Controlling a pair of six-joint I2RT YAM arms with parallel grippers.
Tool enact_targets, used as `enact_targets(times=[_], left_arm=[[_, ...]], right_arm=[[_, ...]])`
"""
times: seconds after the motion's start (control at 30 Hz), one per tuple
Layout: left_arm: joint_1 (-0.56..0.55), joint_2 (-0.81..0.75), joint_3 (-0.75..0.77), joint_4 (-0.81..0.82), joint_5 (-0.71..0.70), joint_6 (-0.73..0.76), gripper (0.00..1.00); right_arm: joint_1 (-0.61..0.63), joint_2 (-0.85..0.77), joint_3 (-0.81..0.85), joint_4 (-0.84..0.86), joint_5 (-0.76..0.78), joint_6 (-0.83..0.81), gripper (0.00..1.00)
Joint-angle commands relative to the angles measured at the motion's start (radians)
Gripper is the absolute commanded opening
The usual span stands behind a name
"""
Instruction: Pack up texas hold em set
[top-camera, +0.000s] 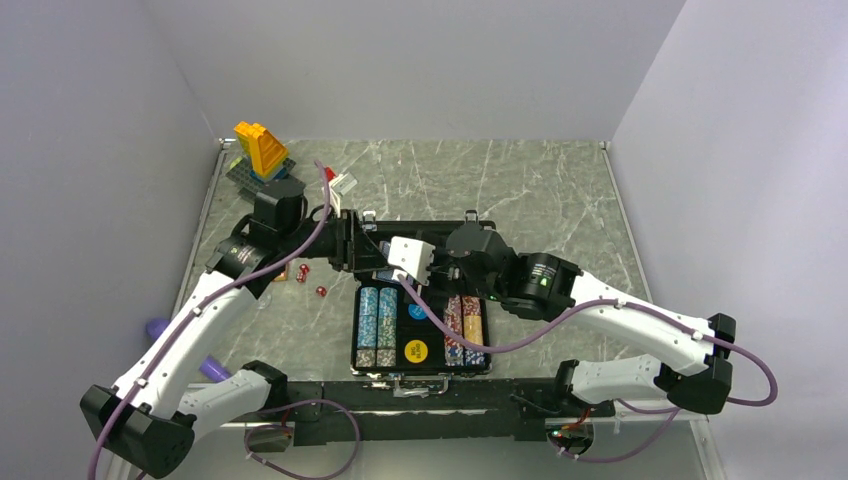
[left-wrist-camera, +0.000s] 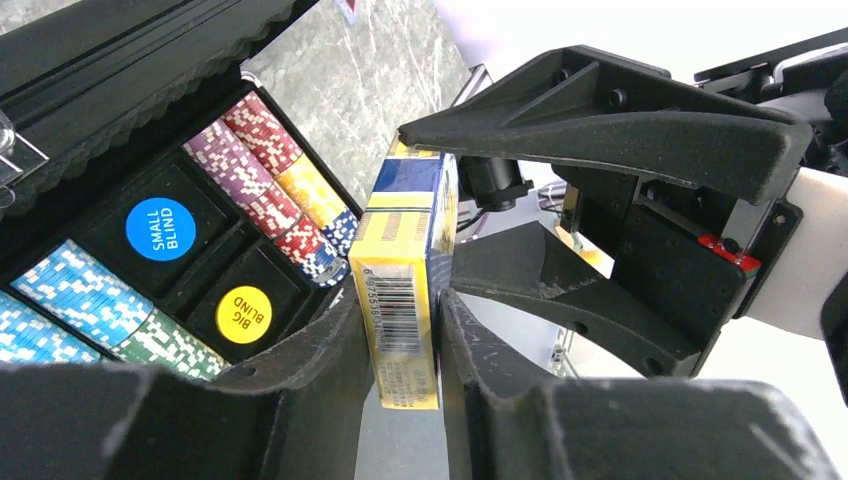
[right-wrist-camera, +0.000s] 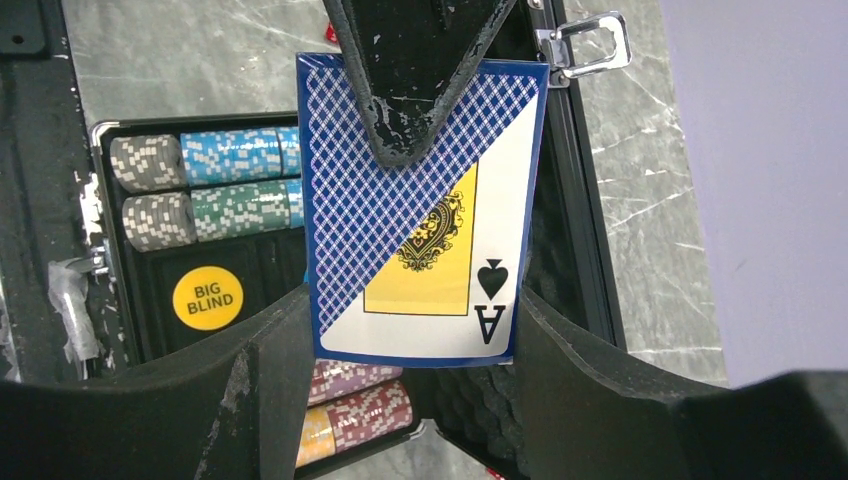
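From above: the flat black foam-lined case (top-camera: 420, 371) lies open, its striped poker chip rows (top-camera: 377, 320) bedded; small red dice (top-camera: 303, 275) sit loose on the grey marbled table (top-camera: 560, 200) to its left. Left wrist: my left gripper (left-wrist-camera: 403, 335) pinches the blue-and-yellow boxed card deck (left-wrist-camera: 408, 230) by its broad faces, above the case. Right wrist: my right gripper (right-wrist-camera: 415, 320) straddles the deck's long edges, fingers touching or nearly; clamped or not, I cannot tell. A handover, I reckon; next, the right must squeeze firm before the left lets go.

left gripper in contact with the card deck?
Touching. The left wrist view shows the left gripper pinching the card deck between both fingers, with no gap.
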Motion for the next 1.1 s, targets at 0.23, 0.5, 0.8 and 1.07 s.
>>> enact_targets(times=[0.23,0.5,0.8,1.07], left_arm=[[-0.009,-0.022,-0.034,0.115,-0.004,-0.057,0.00],[-0.005,-0.141,-0.119,0.163,-0.230,-0.118,0.00],[-0.012,-0.287,-0.361,0.239,-0.459,-0.178,0.00],[-0.114,-0.301,-0.558,0.416,-0.595,-0.333,0.00]], right_arm=[[0.018,-0.057,-0.038,0.165,0.093,0.000,0.37],[0.006,-0.163,-0.157,0.296,0.116,0.061,1.00],[-0.328,-0.201,-0.157,0.407,0.078,0.398,1.00],[-0.671,-0.251,-0.237,0.465,-0.003,0.757,1.00]])
